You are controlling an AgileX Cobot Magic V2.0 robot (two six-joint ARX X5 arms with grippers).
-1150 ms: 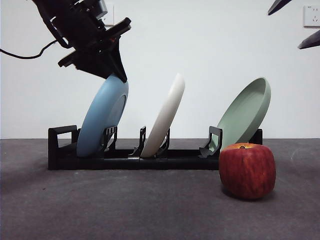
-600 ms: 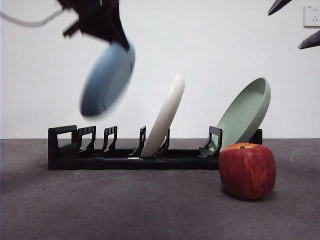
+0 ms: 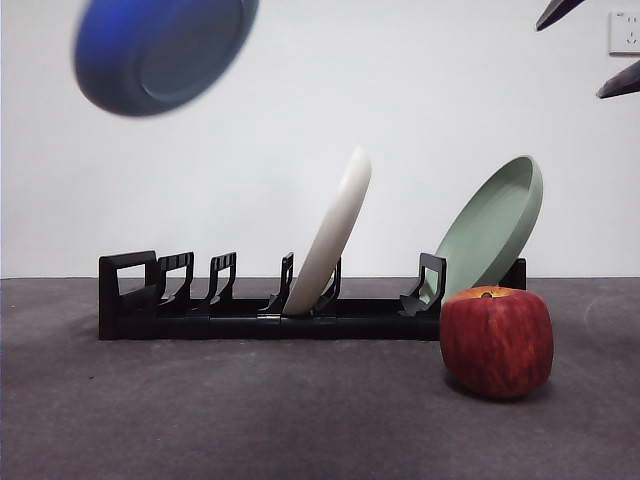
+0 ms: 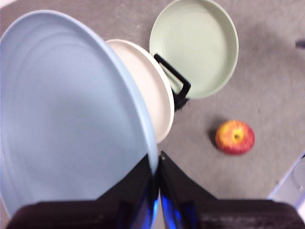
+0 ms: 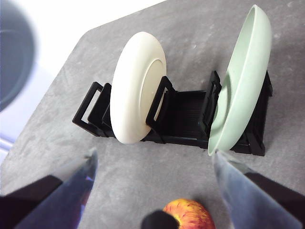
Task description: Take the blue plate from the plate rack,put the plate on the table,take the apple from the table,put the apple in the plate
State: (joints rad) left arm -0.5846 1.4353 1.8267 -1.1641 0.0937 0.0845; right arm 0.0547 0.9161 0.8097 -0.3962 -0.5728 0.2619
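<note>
Grey table [image 3: 200, 420], white wall behind: left gripper [image 4: 156, 179] pinches the blue plate [image 3: 160, 45] aloft by its rim; lower it flat, clear of the rack [image 3: 250, 315]. Right gripper [image 5: 152, 183] hangs spread above the apple [image 3: 497, 342].

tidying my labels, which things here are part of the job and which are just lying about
Part of the job:
- blue plate, clamped at its rim by the left gripper, up off the rack
- rack
- apple, on the table
- right gripper, open above the apple

Just lying about:
- white plate, in the rack
- green plate, in the rack
</note>
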